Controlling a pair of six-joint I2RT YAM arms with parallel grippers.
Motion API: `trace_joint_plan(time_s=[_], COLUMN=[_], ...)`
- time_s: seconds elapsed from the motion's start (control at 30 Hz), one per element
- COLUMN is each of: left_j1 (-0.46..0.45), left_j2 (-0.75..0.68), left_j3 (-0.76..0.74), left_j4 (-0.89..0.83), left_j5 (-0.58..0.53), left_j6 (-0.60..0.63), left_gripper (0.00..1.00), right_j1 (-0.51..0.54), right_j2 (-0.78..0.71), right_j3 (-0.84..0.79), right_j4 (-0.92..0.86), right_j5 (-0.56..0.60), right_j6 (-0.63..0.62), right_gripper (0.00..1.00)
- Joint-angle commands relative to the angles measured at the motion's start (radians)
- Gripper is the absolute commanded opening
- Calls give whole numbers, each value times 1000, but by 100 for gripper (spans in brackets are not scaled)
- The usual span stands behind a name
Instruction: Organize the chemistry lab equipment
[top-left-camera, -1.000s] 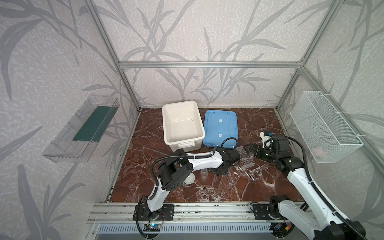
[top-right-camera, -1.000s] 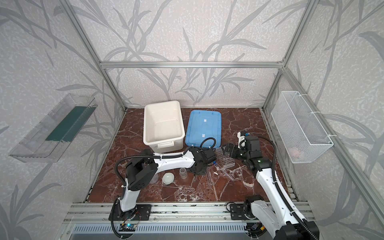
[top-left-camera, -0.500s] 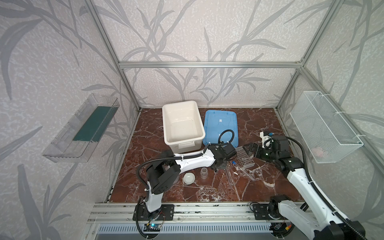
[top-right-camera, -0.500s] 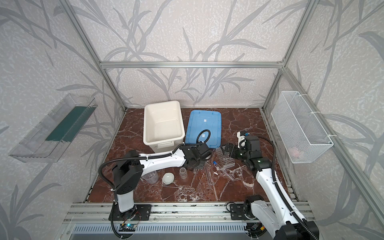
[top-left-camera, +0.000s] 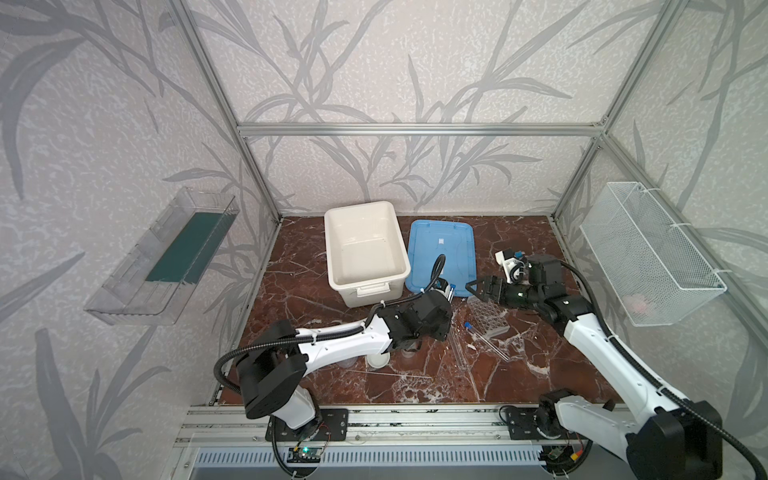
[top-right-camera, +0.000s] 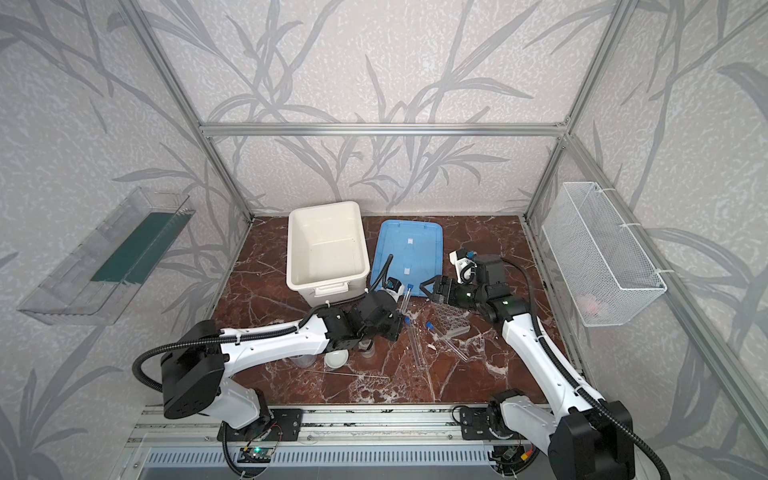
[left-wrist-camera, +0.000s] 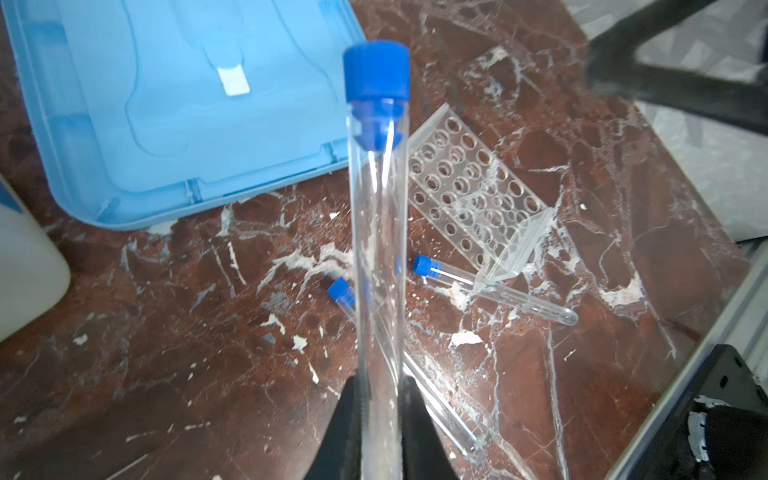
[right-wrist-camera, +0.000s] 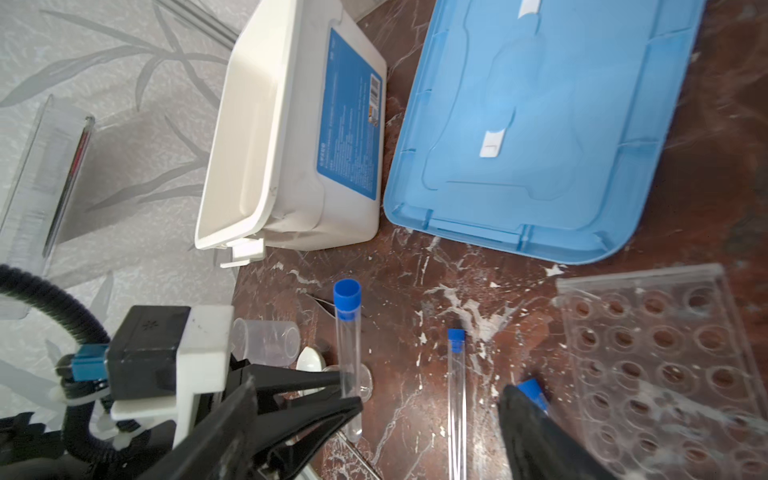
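My left gripper (left-wrist-camera: 380, 415) is shut on the lower end of a clear blue-capped tube (left-wrist-camera: 376, 187), held upright above the table; in a top view the tube (top-right-camera: 407, 296) stands just in front of the blue lid. Two more tubes (left-wrist-camera: 498, 296) (right-wrist-camera: 456, 374) lie on the marble beside the clear holed rack (top-right-camera: 451, 318) (right-wrist-camera: 665, 365). My right gripper (top-right-camera: 428, 289) (right-wrist-camera: 376, 415) hovers open above the rack's far end, holding nothing. A beaker (right-wrist-camera: 266, 340), a white dish (top-right-camera: 336, 358), a small jar (top-right-camera: 366, 347) and thin rods (top-right-camera: 353, 375) lie near the left arm.
The big white bin (top-left-camera: 365, 286) stands at the back with its blue lid (top-left-camera: 440, 253) flat beside it. A wire basket (top-left-camera: 648, 253) hangs on the right wall and a clear shelf (top-left-camera: 166, 257) on the left wall. An aluminium rail runs along the front edge.
The left arm has drawn back from the rack and raised the tube, its elbow swinging out to the left. The right arm has moved a little to the left.
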Motion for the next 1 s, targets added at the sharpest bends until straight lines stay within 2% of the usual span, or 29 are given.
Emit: trace_joint_plan(time_s=[0.0, 0.17, 0.37, 0.53, 0.73, 0.97], left_j1=[2, 0, 1, 0, 0, 0], left_j2=[-38, -41, -31, -16, 0, 17], left_j3=[-25, -29, -28, -11, 8, 17], left_j4=[122, 132, 141, 134, 120, 118], left_j5=[26, 29, 48, 56, 60, 57], left_j6=[52, 51, 45, 48, 49, 36], left_gripper=[16, 16, 16, 16, 16, 17], right_j1=[48, 90, 101, 102, 102, 102], right_j2=[57, 144, 150, 137, 135, 112], right_j3=[37, 93, 76, 62, 60, 46], right_j4=[33, 10, 71, 90, 84, 71], right_j5=[-7, 4, 24, 35, 42, 53], right_j6=[0, -23, -5, 1, -4, -5], right_gripper=[81, 68, 48, 41, 27, 17])
